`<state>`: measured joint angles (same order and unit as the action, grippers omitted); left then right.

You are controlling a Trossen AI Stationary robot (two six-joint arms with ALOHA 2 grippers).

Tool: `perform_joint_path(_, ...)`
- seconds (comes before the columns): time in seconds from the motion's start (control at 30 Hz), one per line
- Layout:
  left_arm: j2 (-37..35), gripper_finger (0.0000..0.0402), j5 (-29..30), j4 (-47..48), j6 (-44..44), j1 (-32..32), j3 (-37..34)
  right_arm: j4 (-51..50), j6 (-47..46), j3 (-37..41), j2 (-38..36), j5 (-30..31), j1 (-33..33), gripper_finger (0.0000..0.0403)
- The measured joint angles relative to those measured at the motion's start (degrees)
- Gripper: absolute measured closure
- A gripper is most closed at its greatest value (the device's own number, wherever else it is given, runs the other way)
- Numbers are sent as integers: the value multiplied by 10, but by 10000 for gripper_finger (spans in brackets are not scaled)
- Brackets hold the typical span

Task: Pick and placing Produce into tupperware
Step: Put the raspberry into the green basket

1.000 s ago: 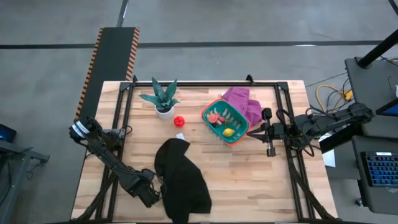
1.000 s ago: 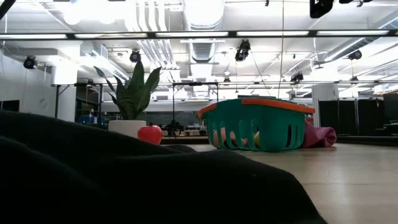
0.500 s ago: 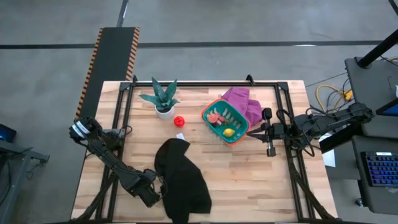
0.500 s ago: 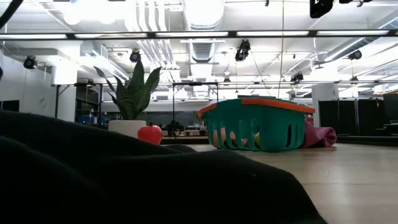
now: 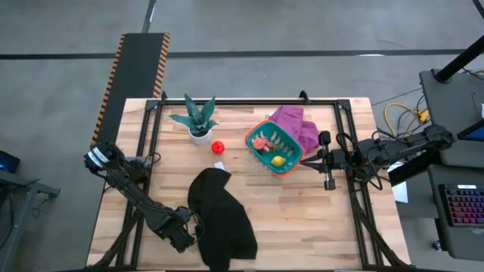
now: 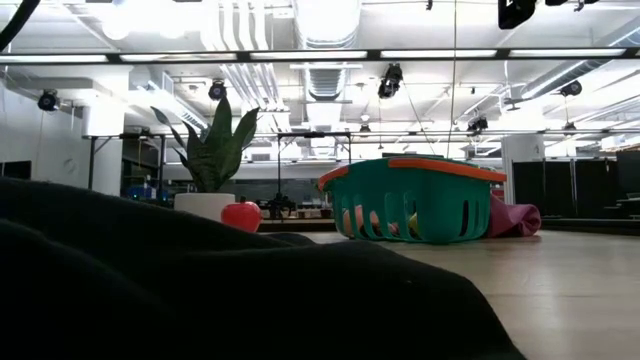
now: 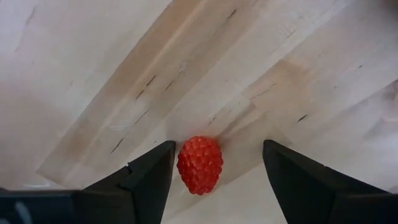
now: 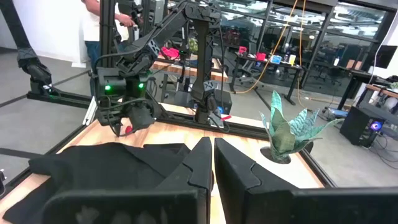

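Note:
A red raspberry (image 7: 200, 165) lies on the wooden table between the open fingers of my left gripper (image 7: 216, 155), which points down near the table's front left corner (image 5: 181, 237), beside a black cloth (image 5: 221, 219). The teal tupperware (image 5: 274, 147) stands at the back right and holds pink-red produce (image 5: 261, 142) and a yellow piece (image 5: 278, 159). Another red piece (image 5: 218, 146) rests on the table beside the plant pot. My right gripper (image 5: 311, 160) hovers shut and level, just right of the tupperware. My left gripper comes from above with one finger on each side of the raspberry. One finger (image 7: 155, 168) stands right against the berry's side, and I cannot tell whether it touches. The other finger (image 7: 286, 168) is clearly apart from it. The berry lies on the table.
A potted green plant (image 5: 198, 117) stands at the back left of the tupperware, and a purple cloth (image 5: 296, 125) lies behind it. The black cloth covers the front middle of the table and fills the low view's foreground (image 6: 200, 290). A small white scrap (image 5: 219, 165) lies near the cloth.
My left gripper has stayed in place near the front left corner and rolled a little about the line it points along. Nothing else on the table has moved.

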<state>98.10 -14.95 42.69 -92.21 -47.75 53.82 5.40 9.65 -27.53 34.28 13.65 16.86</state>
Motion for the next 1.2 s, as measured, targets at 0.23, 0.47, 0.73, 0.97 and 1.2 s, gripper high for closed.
perform_joint_path(0.23,0,167,-1,0,12,0,-3,0,0,0,0,0,0,392)
perform_joint_path(0.47,0,178,-1,1,12,-1,-3,0,0,0,0,0,0,392)
perform_joint_path(0.73,0,276,-9,7,16,-1,-5,0,0,0,0,0,0,392)
perform_joint_path(0.97,-6,336,-11,5,16,-1,-5,0,0,0,0,0,0,392)
perform_joint_path(1.2,-17,336,-2,4,16,-2,-6,0,0,0,0,0,0,392)
